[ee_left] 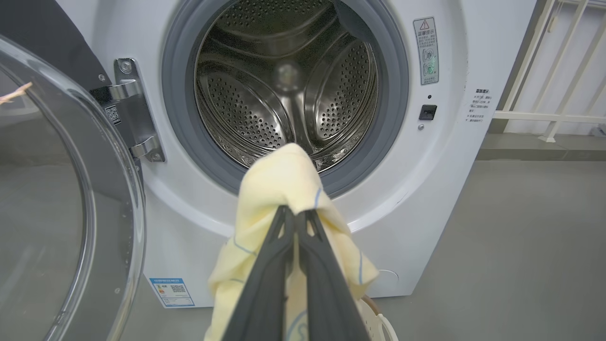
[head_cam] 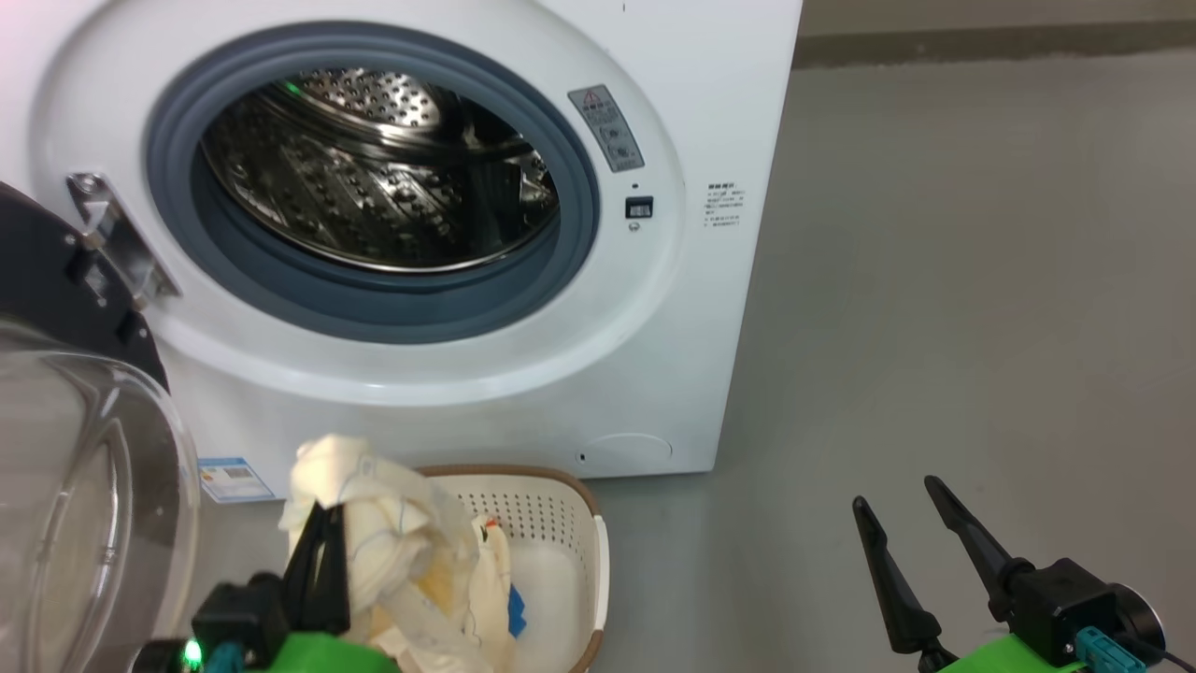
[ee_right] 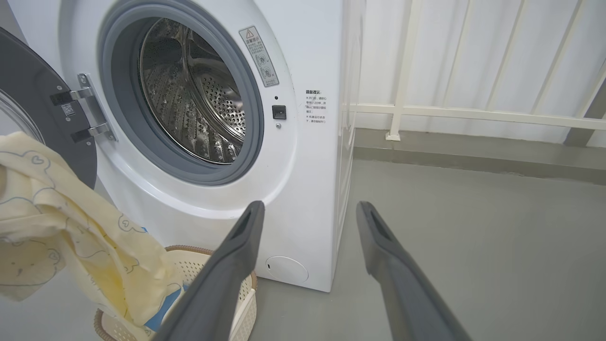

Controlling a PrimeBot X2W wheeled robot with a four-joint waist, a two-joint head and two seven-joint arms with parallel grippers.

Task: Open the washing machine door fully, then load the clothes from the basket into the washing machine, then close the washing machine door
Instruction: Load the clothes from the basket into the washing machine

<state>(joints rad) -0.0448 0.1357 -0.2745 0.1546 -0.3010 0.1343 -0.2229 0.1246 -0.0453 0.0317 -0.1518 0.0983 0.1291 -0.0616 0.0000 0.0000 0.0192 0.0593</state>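
1. The big white boxy front-loading washing machine [head_cam: 710, 280] fills the head view from 10 to 12 o'clock. A grey-blue gasket ring [head_cam: 561, 271] rings its steel perforated drum [head_cam: 374, 187].
2. The round washing machine door [head_cam: 75, 449], with a black rim and a bulging clear glass window, stands swung wide open at 9 o'clock.
3. The small cream-white perforated basket [head_cam: 551, 523] with a brown rim sits on the grey floor [head_cam: 981, 327] at 6 o'clock, just before the machine.
4. At 7 o'clock the left gripper [head_cam: 322, 523] is clenched on the pale cream-yellow clothes [head_cam: 392, 542]. They are raised above the basket with their lower folds trailing into it, beside a bright blue cloth piece [head_cam: 516, 612].
5. At 4 o'clock the right gripper [head_cam: 894, 491] hangs over the floor with its jaws spread and nothing between them, well apart from the basket.
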